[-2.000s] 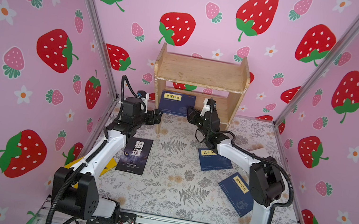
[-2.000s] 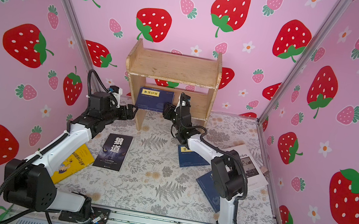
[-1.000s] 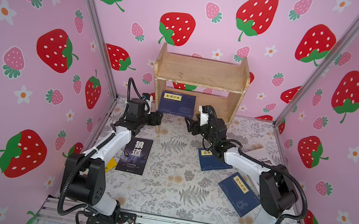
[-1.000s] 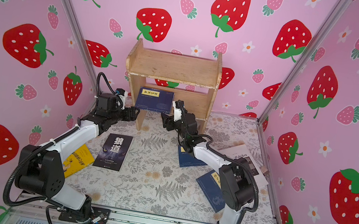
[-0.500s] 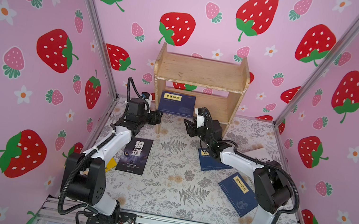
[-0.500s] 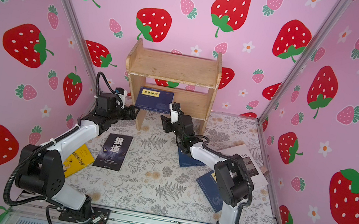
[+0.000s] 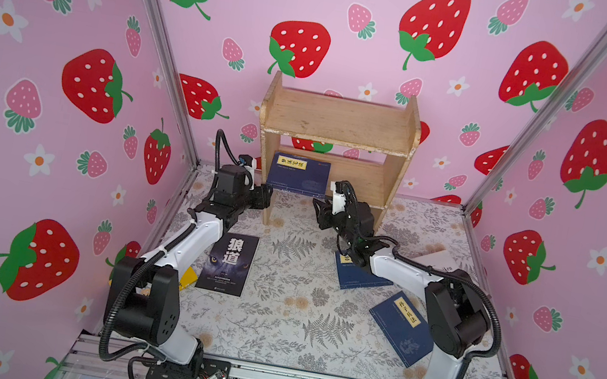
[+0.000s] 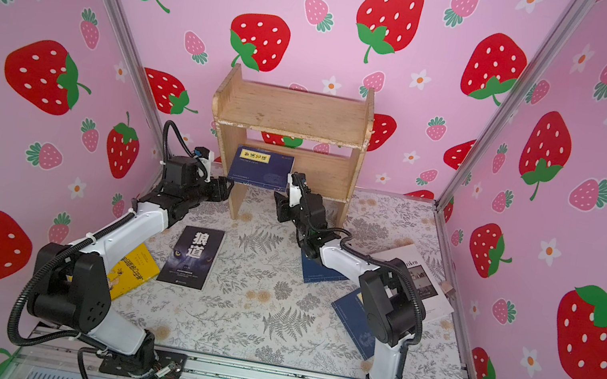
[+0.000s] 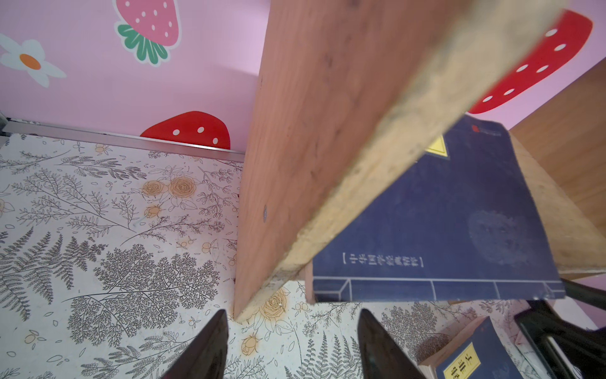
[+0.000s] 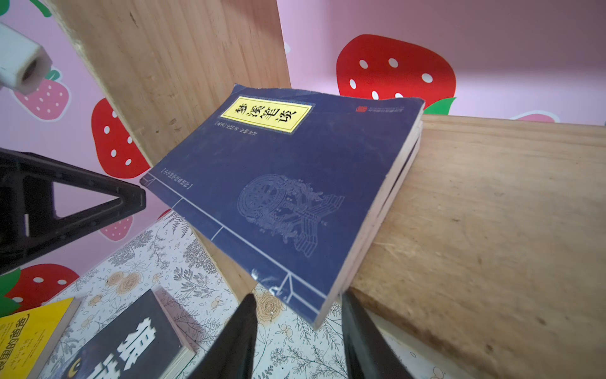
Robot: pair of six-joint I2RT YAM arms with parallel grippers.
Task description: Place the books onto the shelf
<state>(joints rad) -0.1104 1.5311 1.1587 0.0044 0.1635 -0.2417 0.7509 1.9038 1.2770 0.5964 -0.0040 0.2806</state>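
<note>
Floral mat (image 7: 287, 293), shelf (image 9: 311, 131) facing spread left pincer (image 9: 292, 347), navy book (image 10: 278, 183) facing spread right pincer (image 10: 298, 341)

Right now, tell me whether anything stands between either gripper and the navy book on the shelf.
Right gripper: nothing visible; a corner of the navy book overhangs just ahead of its open jaws. Left gripper: the side panel of the shelf stands straight ahead, and the book lies beyond it to one side.

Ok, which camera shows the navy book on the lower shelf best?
The right wrist view: the navy book fills it, whole cover and yellow label visible, one corner overhanging the shelf board. The left wrist view hides part of it behind the side panel; both top views show it small.
</note>
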